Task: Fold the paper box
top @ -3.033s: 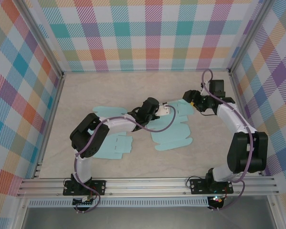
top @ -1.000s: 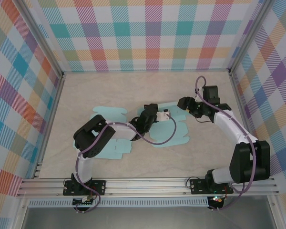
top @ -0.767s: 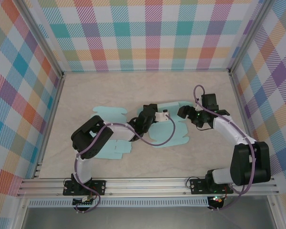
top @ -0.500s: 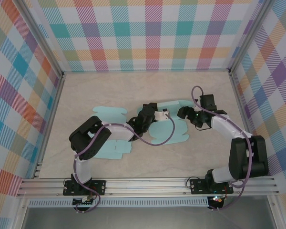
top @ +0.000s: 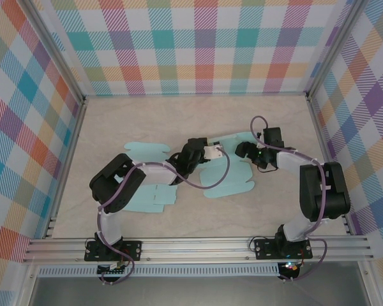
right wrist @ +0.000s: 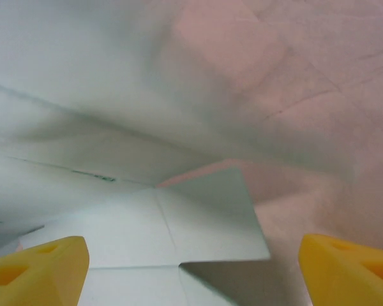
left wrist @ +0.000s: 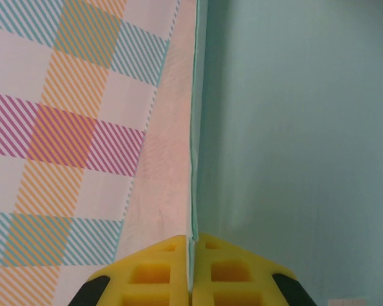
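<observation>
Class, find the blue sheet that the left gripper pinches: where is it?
In the top view the blue sheet sits mid-table, between the left gripper, shut on its edge, and the open right gripper, right of a second sheet.

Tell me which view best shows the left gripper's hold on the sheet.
Left wrist: the left gripper is shut on the sheet at its edge, seen close up. Top external shows that pinch small, from above, near the sheet's far left corner. Right wrist shows the sheet's creased flaps.
</observation>
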